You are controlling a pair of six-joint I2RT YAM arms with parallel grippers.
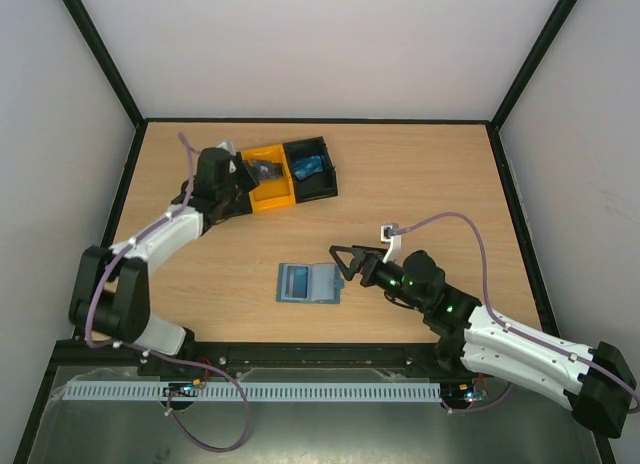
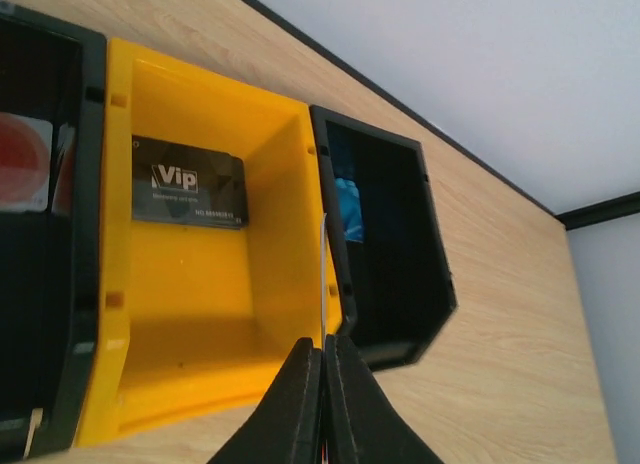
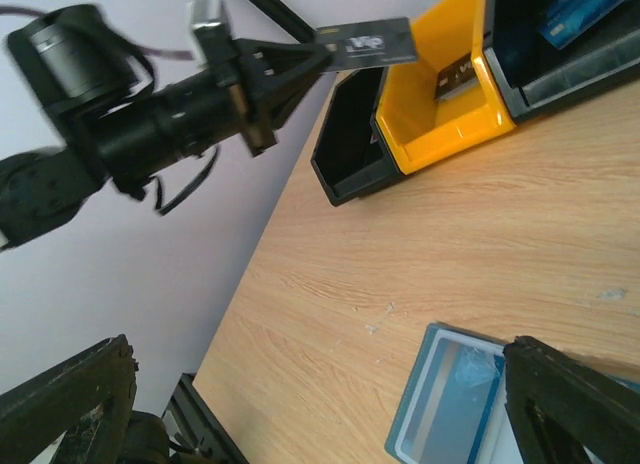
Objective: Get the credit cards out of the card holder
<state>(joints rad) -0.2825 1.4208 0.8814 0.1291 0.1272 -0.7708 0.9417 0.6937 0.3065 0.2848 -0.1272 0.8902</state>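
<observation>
Overhead cam: a wooden table (image 1: 420,194) w/ both arms reaching out from the near edge. My left arm stretches to the far-left, where a three-compartment tray (image 1: 272,202) sits: black, yellow, black. The left gripper (image 1: 243,174) hangs over the yellow middle compartment (image 2: 200,314). Its fingers (image 2: 300,404) are pressed together, pinching a dark card (image 3: 365,46) w/ white "Vip" print. From the left wrist cam that held card shows only edge-on, as a thin pale line.

A second dark Vip card (image 2: 188,194) lies flat in the yellow compartment. A blue card (image 2: 348,209) lies in the black compartment on the right in the left wrist view. A red-and-white card (image 2: 25,164) shows in the black compartment on the other side, mostly cropped.

The card holder (image 1: 308,282) lies open and flat near the table's centre, towards the near edge and well apart from the tray. It is grey-blue w/ two panels. The left panel has a darker, bluer rectangle; can't tell if that's a card or a window.

My right gripper (image 1: 341,267) is just beside the holder's right edge, fingers (image 3: 570,404) spread wide w/ nothing btwn them. Can't tell whether a fingertip touches the holder.
</observation>
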